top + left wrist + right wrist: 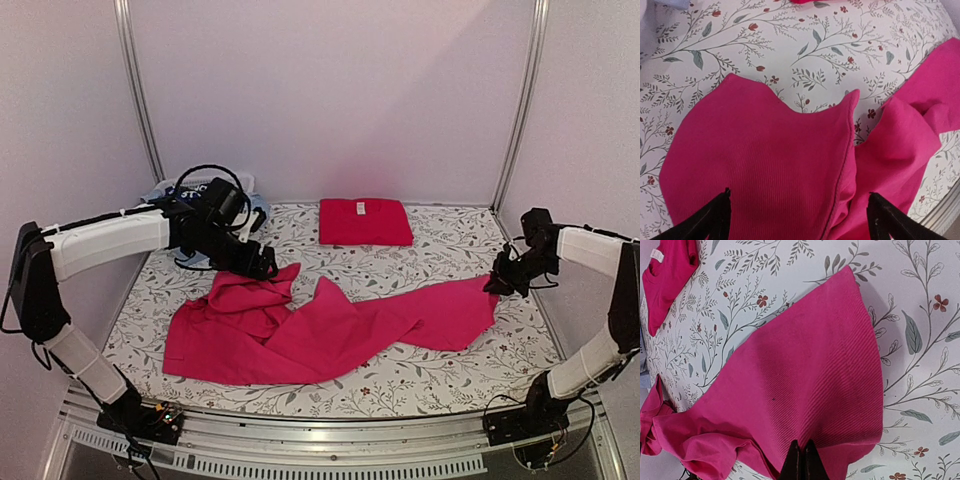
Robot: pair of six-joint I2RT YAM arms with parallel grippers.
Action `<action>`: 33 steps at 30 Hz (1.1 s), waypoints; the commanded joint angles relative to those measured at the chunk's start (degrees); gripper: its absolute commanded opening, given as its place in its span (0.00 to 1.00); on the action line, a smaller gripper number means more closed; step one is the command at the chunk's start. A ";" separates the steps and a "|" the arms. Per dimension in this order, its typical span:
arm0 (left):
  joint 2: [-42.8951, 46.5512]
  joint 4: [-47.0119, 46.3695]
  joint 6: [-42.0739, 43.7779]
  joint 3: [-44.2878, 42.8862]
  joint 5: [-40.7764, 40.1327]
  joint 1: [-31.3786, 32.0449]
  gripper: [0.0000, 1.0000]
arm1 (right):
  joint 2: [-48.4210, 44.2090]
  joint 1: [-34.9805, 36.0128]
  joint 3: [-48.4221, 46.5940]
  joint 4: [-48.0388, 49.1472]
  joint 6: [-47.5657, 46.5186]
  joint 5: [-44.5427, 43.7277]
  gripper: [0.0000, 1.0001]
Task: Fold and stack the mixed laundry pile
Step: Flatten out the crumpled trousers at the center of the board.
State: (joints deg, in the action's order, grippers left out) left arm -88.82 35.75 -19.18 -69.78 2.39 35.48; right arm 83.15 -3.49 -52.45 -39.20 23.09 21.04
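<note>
Flattening the pink cloth (330,330)
Open left claw (799,196) should regrip the left hem; right claw (802,444) pinches the right corner.

The tabletop (450,250) was viewed from above its near edge; both wrist cameras were aimed closely down at the shared magenta garment (330,330).

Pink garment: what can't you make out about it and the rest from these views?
- Pink garment: its type; bunched folds hide its shape, all views.
- Right pincer: how much cloth is pinched; shut tips hide it, right wrist view.
- Back-left pile: contents; left arm covers it, top view.
- Red shirt: label too small, top view.
</note>
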 commanded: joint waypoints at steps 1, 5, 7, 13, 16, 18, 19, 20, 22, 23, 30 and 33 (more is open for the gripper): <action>-2.67 5.62 4.55 -0.65 -0.45 -0.92 0.89 | -2.55 -2.08 -1.30 -0.80 -0.61 -1.61 0.00; -1.29 5.13 2.60 3.27 -0.86 -5.49 0.58 | -4.29 -3.82 -0.57 -1.57 -1.02 -1.84 0.00; 2.20 3.73 1.03 5.21 -1.10 -9.41 0.24 | -4.97 -4.89 -0.63 -2.03 -1.33 -2.13 0.00; 14.98 -1.41 -1.65 6.74 0.53 -21.58 0.00 | -6.31 -8.31 -0.68 -3.61 -2.73 -3.14 0.00; 18.86 -3.72 -2.45 6.00 2.93 -26.65 0.00 | -6.38 -8.68 -0.01 -3.56 -2.79 -4.01 0.00; 20.86 -4.53 -2.30 4.83 3.98 -28.45 0.00 | -6.75 -9.15 0.51 -3.43 -2.38 -4.67 0.00; 21.81 -4.83 -2.50 4.38 4.28 -29.39 0.00 | -6.92 -9.47 0.70 -3.49 -2.31 -5.07 0.00; 22.70 -5.14 -2.71 3.97 4.68 -30.60 0.00 | -7.14 -10.16 0.88 -3.58 -2.20 -5.54 0.00; 24.99 -5.42 -3.72 2.86 4.60 -33.52 0.00 | -7.62 -10.82 1.17 -3.81 -2.22 -5.97 0.00; 26.15 -5.75 -4.35 2.09 4.73 -35.00 0.00 | -7.71 -10.98 1.43 -3.87 -2.29 -6.22 0.00; 25.05 -4.22 -4.61 -13.03 -3.75 -40.53 0.00 | -8.38 -11.39 2.30 -2.91 -2.08 -4.74 0.00; 24.26 -6.79 -6.42 -16.89 -4.72 -42.90 0.00 | -8.34 -11.37 2.02 -2.82 -2.09 -5.52 0.00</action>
State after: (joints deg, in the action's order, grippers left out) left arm -63.90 32.95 -23.73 -81.38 1.56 -4.64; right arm 76.03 -14.66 -50.59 -42.63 21.37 16.16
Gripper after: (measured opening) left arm 0.020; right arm 0.014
